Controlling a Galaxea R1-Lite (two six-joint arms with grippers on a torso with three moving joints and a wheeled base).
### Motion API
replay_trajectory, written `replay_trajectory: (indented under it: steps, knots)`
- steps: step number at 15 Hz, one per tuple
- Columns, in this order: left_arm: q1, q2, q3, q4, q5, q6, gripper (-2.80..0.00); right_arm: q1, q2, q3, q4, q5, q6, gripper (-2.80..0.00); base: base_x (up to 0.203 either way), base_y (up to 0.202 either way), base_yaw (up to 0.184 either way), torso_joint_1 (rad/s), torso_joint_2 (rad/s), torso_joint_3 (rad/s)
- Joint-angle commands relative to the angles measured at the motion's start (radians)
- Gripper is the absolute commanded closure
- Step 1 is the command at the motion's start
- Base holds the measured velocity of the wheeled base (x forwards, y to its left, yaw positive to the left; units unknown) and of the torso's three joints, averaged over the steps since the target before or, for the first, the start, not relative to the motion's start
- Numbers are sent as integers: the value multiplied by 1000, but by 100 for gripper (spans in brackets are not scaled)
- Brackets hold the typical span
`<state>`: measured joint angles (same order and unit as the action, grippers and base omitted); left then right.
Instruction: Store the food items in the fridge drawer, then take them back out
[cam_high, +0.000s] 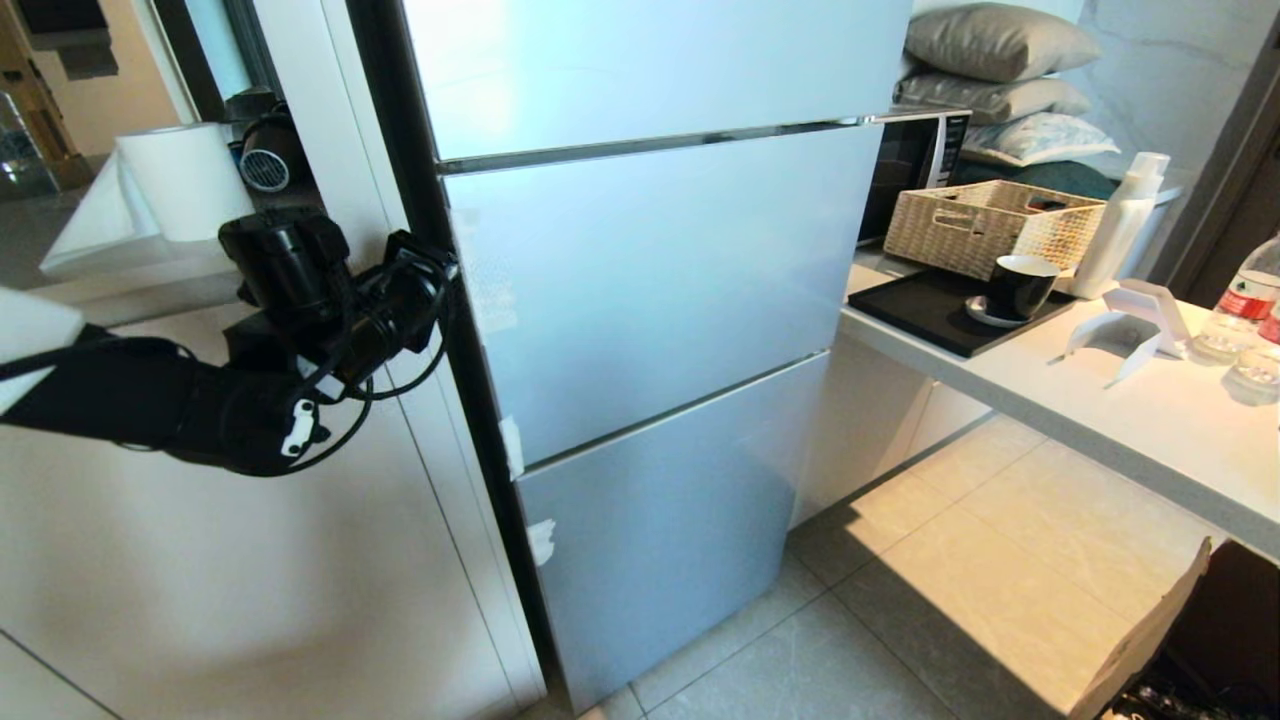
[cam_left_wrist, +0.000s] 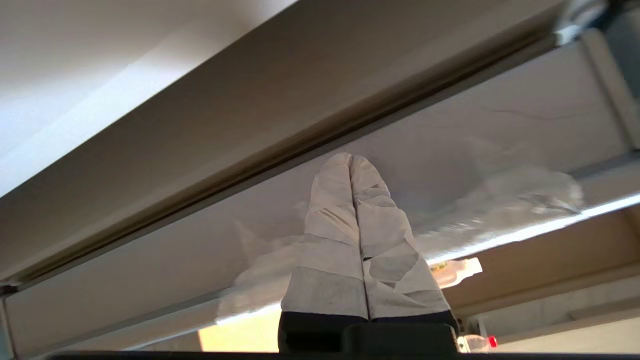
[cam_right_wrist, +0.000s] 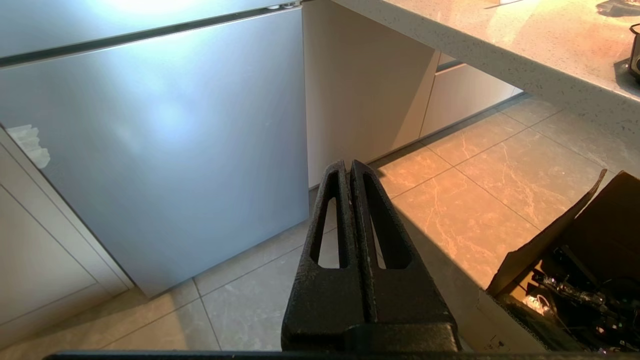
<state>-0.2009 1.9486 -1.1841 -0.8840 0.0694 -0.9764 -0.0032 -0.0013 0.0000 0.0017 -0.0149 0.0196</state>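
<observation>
Nearest the head camera, at the left edge of the frame, the black left arm reaches toward the dark left border of the fridge (cam_high: 650, 330); the left gripper (cam_left_wrist: 351, 159) itself is hidden there behind the wrist housing and cables. Only the left wrist view shows it: two fingers (cam_left_wrist: 330, 240) wrapped in white tape, pressed together with nothing between them, tips close against a pale fridge panel beside a dark seam. Contact cannot be judged.

Head view, centre: three silver-blue fridge fronts stacked one above another, all closed. Neither the fridge drawer nor the red fruits appear in any view.

Head view, right: a counter (cam_high: 1150, 420) carrying a black tray (cam_high: 930, 310), a dark cup (cam_high: 1020, 285) on a saucer, a wicker basket (cam_high: 985, 225), a white bottle (cam_high: 1120, 225) and a microwave (cam_high: 915, 160), with pillows (cam_high: 1000, 70) stacked behind. Upper left: a paper roll (cam_high: 180, 180).

Right wrist view alone shows the right gripper (cam_right_wrist: 350, 165): bare black fingers pressed together, empty, hanging above the tiled floor (cam_right_wrist: 475, 200) before the lowest fridge front. It also shows an open cardboard box (cam_right_wrist: 575, 260) at lower right holding dark cables, glimpsed only in the head view's corner.
</observation>
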Motion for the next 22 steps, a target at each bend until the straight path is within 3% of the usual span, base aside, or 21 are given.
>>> replay_trajectory:
  steps: [1,8,16,22]
  knots:
    - [-19,8,-2,-6,4,-5,0,0,1,0,0,0,0,0,0,0,0,0,0,0]
    - [-98,-52,46,-4,4,-2,0,0,1,0,0,0,0,0,0,0,0,0,0,0]
    - [-120,-136,132,-3,0,-1,0,0,1,0,0,0,0,0,0,0,0,0,0,0]
    - [-202,-179,205,-3,-7,-4,0,0,1,0,0,0,0,0,0,0,0,0,0,0]
